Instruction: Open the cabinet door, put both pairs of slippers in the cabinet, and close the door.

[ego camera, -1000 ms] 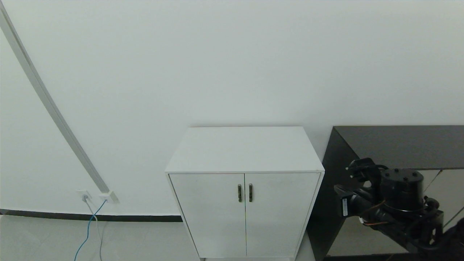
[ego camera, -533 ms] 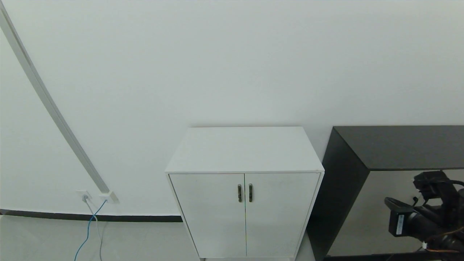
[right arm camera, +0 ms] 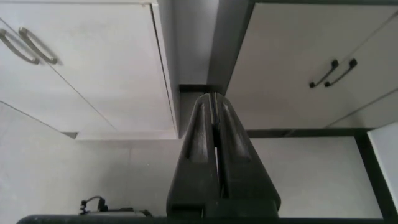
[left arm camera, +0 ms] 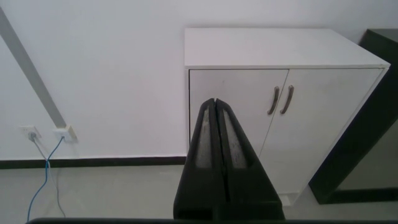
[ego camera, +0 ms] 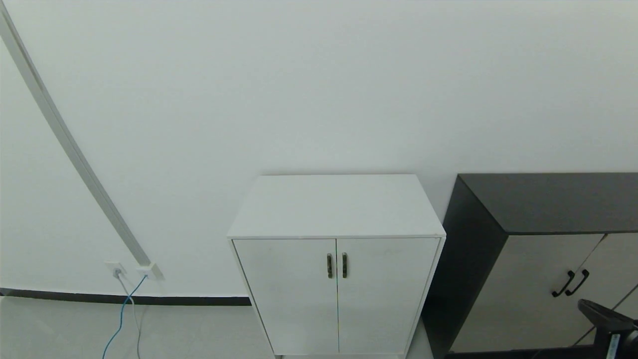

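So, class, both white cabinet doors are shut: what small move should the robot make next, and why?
Probably keep drawing the right arm back and leave the left gripper still: the gripper is shut, faces the white cabinet but is apart from it, and both doors are closed.

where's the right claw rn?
Right claw: low at the head view's right edge, before the black cabinet, shut, aimed at the gap between it and the white cabinet.

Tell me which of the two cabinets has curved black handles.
The black-topped, black-sided cabinet with pale doors, to the right of the white two-door cabinet, whose metal handles are curved too.
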### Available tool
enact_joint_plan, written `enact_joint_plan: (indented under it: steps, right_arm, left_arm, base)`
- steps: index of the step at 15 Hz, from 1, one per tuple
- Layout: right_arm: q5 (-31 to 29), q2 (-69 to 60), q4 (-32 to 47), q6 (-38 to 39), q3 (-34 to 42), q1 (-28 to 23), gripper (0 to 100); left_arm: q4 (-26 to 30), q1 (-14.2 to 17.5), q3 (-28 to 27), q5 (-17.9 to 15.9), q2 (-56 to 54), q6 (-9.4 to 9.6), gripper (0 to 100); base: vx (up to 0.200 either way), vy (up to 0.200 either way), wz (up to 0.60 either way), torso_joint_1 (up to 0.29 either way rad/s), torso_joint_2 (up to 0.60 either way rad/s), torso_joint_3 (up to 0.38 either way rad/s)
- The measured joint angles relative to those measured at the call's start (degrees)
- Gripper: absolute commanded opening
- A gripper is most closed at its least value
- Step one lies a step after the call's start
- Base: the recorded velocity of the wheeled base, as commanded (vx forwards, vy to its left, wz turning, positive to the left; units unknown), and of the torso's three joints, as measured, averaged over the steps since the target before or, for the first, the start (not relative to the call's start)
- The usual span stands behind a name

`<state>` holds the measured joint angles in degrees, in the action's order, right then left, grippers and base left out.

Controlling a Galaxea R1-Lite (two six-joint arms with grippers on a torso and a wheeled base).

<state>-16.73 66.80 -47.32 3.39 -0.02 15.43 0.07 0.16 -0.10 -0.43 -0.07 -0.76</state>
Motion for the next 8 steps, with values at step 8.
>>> enact_joint_plan:
  steps: [8]
  right_arm:
    - [5.92,-16.20,16.97,-0.17,0.02,-0.04,0]
  left_arm:
    - [-0.02,0.00,0.00,-0.01,0.00,0.00,0]
  base:
    - [0.000,0.000,0.00,0.000,0.00,0.000]
